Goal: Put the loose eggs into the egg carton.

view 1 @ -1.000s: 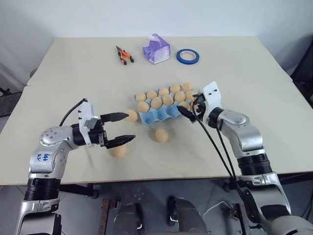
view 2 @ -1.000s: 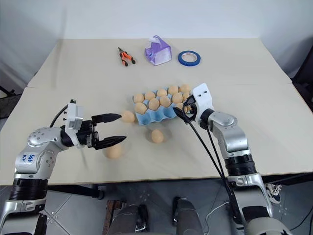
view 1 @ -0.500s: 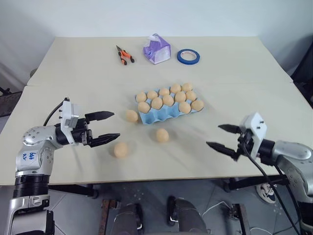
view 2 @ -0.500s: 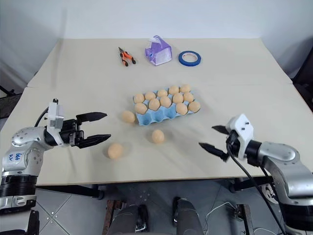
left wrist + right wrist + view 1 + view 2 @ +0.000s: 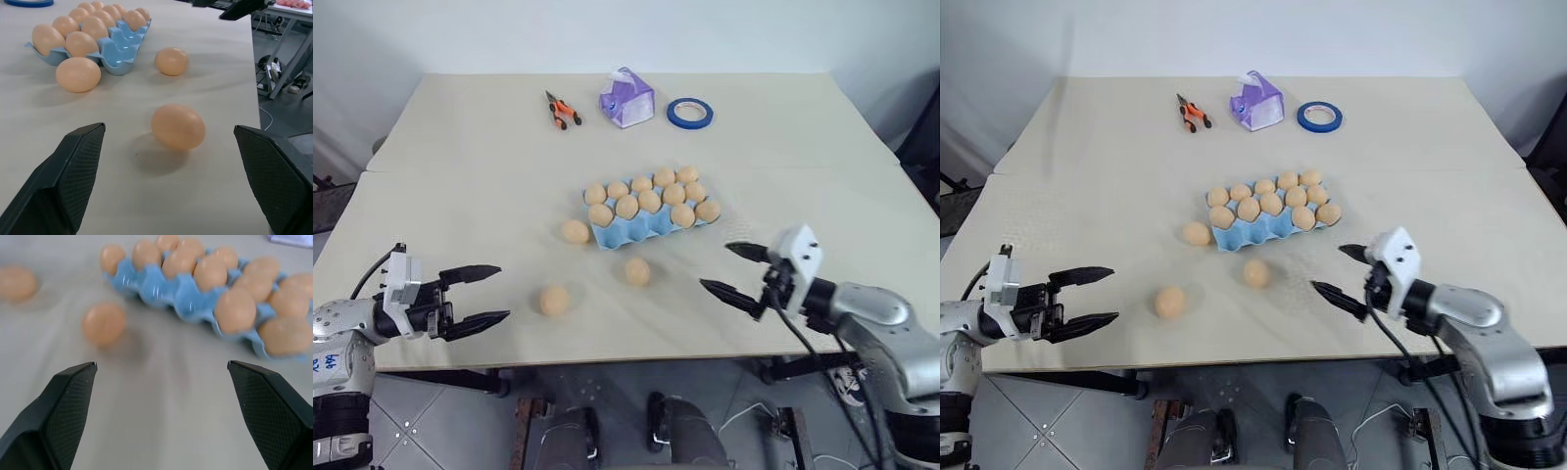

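Note:
The light blue egg carton [image 5: 634, 231] sits mid-table with several tan eggs in its cups. Three loose eggs lie on the table: one touching the carton's left end [image 5: 575, 231], one just in front of it [image 5: 637, 271], one nearer the front edge [image 5: 554, 300]. My left gripper [image 5: 501, 292] is open and empty at the front left, a hand's width left of the nearest egg [image 5: 178, 126]. Right of the middle egg [image 5: 103, 323], my right gripper [image 5: 716, 265] is open and empty, in front of the carton's right end [image 5: 181, 289].
Along the table's far side lie orange-handled pliers [image 5: 562, 110], a purple tissue pack [image 5: 626, 97] and a blue tape roll [image 5: 689, 113]. The table's front edge runs just under both grippers.
My left gripper drew back leftward from the eggs toward the front-left edge. My right gripper pulled away from the carton's right end toward the front. Both stayed open.

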You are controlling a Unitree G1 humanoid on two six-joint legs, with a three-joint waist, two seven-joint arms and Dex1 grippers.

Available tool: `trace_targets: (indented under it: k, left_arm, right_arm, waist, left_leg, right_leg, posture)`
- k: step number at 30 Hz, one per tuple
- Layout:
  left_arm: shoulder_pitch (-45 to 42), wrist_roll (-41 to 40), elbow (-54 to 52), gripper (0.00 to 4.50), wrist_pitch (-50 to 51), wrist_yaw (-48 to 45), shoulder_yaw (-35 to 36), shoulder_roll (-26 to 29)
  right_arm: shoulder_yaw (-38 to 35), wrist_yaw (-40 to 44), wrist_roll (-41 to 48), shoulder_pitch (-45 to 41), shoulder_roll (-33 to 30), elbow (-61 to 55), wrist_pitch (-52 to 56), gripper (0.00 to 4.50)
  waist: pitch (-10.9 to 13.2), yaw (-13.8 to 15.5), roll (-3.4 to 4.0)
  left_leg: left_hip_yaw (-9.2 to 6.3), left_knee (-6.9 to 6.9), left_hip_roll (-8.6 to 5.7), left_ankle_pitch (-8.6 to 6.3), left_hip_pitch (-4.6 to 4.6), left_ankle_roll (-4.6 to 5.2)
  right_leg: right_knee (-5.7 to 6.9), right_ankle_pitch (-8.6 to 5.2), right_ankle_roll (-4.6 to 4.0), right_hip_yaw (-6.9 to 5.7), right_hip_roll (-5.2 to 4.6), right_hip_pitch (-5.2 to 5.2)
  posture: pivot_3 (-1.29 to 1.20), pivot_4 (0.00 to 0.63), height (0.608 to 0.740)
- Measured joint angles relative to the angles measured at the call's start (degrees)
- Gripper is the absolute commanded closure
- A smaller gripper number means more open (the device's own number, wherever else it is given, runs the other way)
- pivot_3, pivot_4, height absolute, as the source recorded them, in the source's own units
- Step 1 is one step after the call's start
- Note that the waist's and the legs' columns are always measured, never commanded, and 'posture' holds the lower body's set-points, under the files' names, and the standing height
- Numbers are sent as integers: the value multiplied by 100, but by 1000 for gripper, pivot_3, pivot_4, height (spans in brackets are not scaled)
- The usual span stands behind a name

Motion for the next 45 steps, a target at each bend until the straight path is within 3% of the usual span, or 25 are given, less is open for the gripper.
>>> trace_targets:
  k: [8,20,23,28,30,39,45]
  left_arm:
    - [315,-165,-350,0,39,226,131,-2]
    - [475,-237,-690,0,54,609,129,-91]
    - [474,-237,-715,0,54,687,125,-140]
    - [461,-237,-726,0,54,753,105,-216]
    - [451,-237,-725,0,54,765,101,-217]
    - [249,-235,-690,0,53,763,-7,-229]
    - [158,-225,-663,0,48,773,-122,-299]
  right_arm:
    - [1174,-520,-275,-716,814,226,424,26]
    - [1983,-512,-916,-1195,1420,1353,-50,26]
    - [2069,-465,-1078,-1271,1502,1606,-265,583]
    - [2097,-416,-1171,-1277,1562,1650,-425,2347]
    - [2069,-415,-1191,-1277,1559,1634,-450,2703]
    - [984,-593,-1029,-2221,1295,1472,-24,2860]
    - [1011,-575,-1267,-2470,1252,2369,-384,2860]
  waist:
    - [0,-5,1]
    - [0,-23,1]
    - [0,-21,1]
    - [0,-20,0]
    - [0,-20,0]
    - [0,-17,1]
    - [0,-38,1]
  left_leg:
    - [5,3,1,-11,-5,-2]
    - [9,5,2,-10,-4,-3]
    - [9,7,2,-10,-3,-3]
    - [10,9,2,-9,-3,-4]
    - [10,10,3,-9,-3,-5]
    - [9,7,4,-7,-2,-8]
    - [21,9,4,-5,-3,-15]
  right_leg:
    - [3,-3,-2,-4,2,-6]
    - [8,-2,0,-4,5,-6]
    - [10,-2,0,-4,6,-6]
    - [15,-2,0,-3,6,-6]
    - [17,-2,0,-3,6,-6]
    - [20,-3,-3,-2,6,-9]
    - [21,-3,-2,-3,8,-10]
  posture:
    - [0,150,740]
    - [0,150,740]
    - [0,150,740]
    - [0,150,740]
    - [0,150,740]
    - [0,150,740]
    - [0,150,740]
